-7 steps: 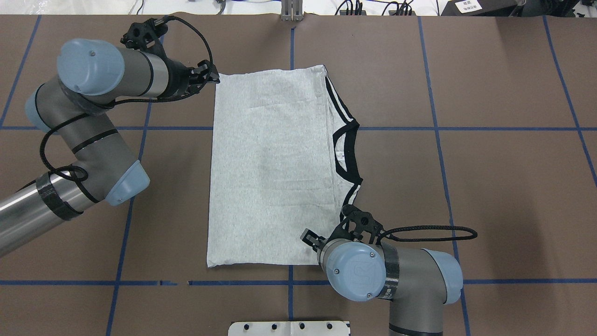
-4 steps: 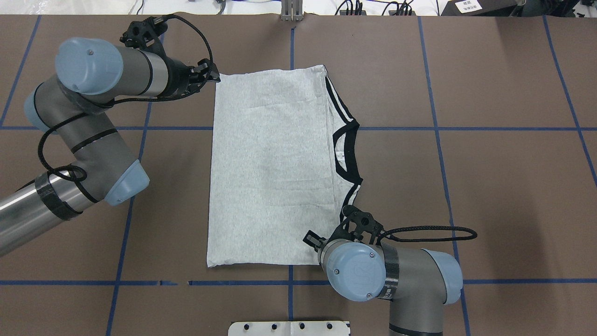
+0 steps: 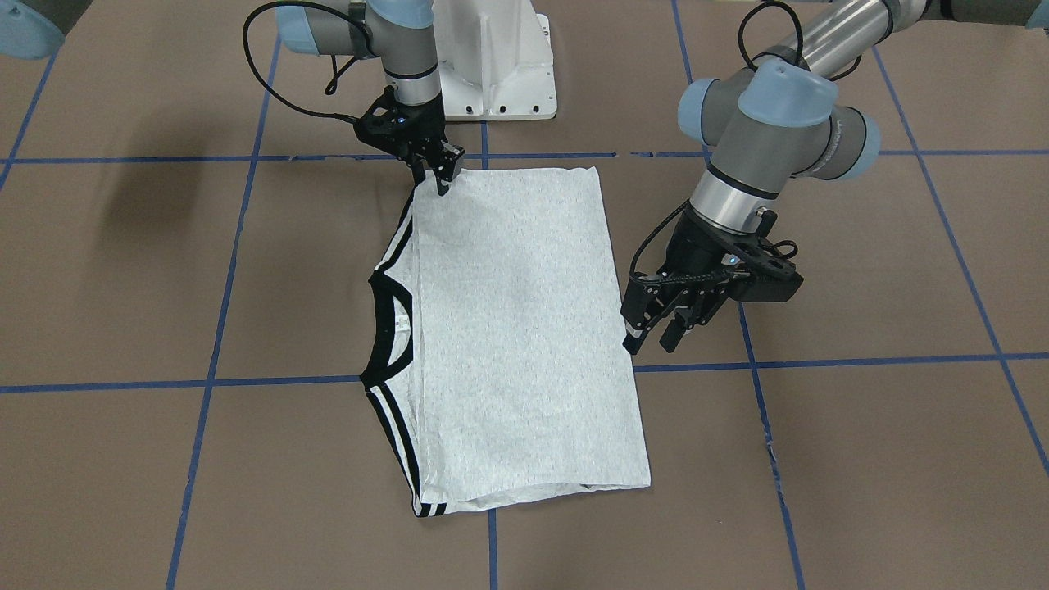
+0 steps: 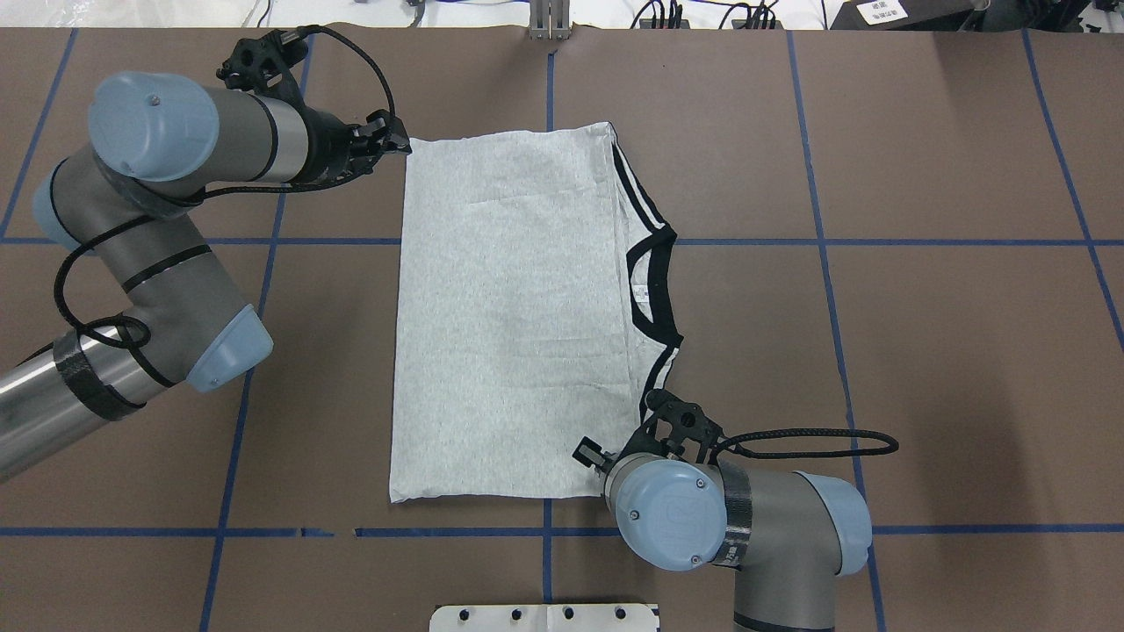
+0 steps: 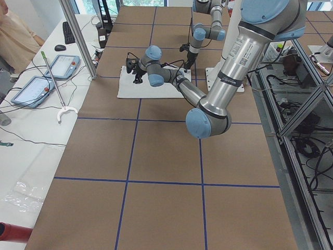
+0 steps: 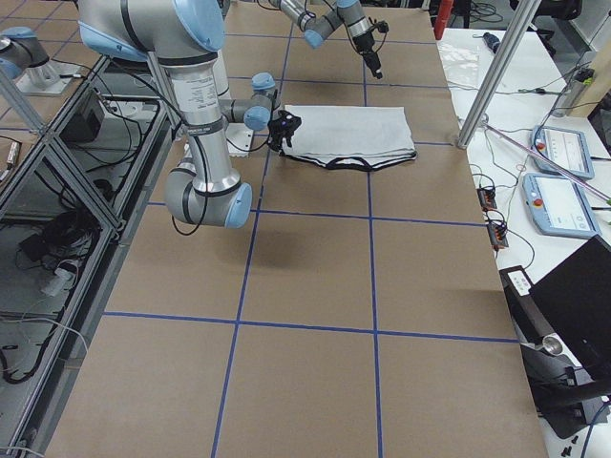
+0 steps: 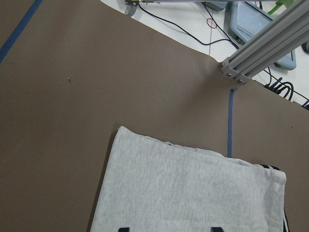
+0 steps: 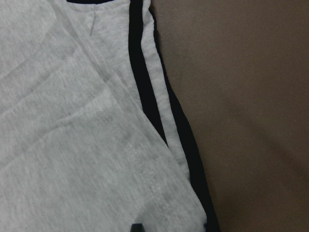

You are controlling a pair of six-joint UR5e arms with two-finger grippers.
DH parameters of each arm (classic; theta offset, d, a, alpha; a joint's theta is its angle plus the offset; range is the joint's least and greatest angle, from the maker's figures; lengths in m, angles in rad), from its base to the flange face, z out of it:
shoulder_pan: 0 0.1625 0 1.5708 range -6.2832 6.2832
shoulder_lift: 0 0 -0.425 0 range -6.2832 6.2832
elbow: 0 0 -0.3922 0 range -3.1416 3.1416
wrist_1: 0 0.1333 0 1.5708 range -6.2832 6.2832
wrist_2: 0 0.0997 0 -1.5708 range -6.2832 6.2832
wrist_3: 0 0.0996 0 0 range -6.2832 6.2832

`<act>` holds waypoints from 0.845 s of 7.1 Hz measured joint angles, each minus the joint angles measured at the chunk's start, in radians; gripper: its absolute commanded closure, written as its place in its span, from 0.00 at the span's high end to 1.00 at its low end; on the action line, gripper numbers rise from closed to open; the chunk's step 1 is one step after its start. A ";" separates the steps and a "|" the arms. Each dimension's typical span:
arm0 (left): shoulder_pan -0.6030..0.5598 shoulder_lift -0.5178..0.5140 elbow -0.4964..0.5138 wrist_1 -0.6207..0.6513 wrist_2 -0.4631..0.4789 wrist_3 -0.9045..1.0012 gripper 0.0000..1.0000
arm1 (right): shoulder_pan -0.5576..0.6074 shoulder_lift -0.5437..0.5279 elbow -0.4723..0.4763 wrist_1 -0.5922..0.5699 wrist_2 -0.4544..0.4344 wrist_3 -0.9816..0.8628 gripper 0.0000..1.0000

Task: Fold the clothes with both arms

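- Two arms were working one grey T-shirt [image 4: 509, 325], which lay flat in the middle of the brown table [image 4: 922, 351]. It was already doubled into a long rectangle, and the upper layer's edge stopped just short of the black collar [image 4: 654, 290].
- The shoulder stripes [image 3: 401, 451] stuck out along the same long side as the collar. No print showed, so the front was presumably turned under or inside.
- The right gripper [image 3: 434, 176] sat low at the collar-side corner nearest the robot, fingertips down at the cloth, probably because that corner had to be taken for the next fold.
- Its wrist camera was filled with grey fabric and black stripe. One fingertip [image 8: 137, 226] showed on the cloth, while the other was lost against the stripe. I could not tell whether it had pinched the shirt or merely straddled it.
- The left gripper [image 3: 650, 340] hung above the table just off the far corner, on the side opposite the collar. Its jaws were spread wide and it held nothing.
- Its own camera looked down on that corner from some height, which suggested an approach not yet brought down.
- With the grippers at diagonal corners, the sleeves-and-halves stage looked done and a further fold remained.
- The left would probably need to descend and grip before any lift. A pull from one corner alone could skew the layers.
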 measured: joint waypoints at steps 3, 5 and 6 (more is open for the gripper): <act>0.001 0.010 -0.013 0.001 0.000 0.000 0.64 | 0.001 -0.003 0.000 0.001 0.005 -0.004 0.00; 0.001 0.010 -0.014 0.003 0.000 0.000 0.64 | 0.012 -0.003 0.000 0.001 0.017 -0.004 0.00; 0.001 0.010 -0.014 0.004 0.000 0.000 0.64 | 0.021 -0.001 0.002 0.002 0.027 -0.002 0.00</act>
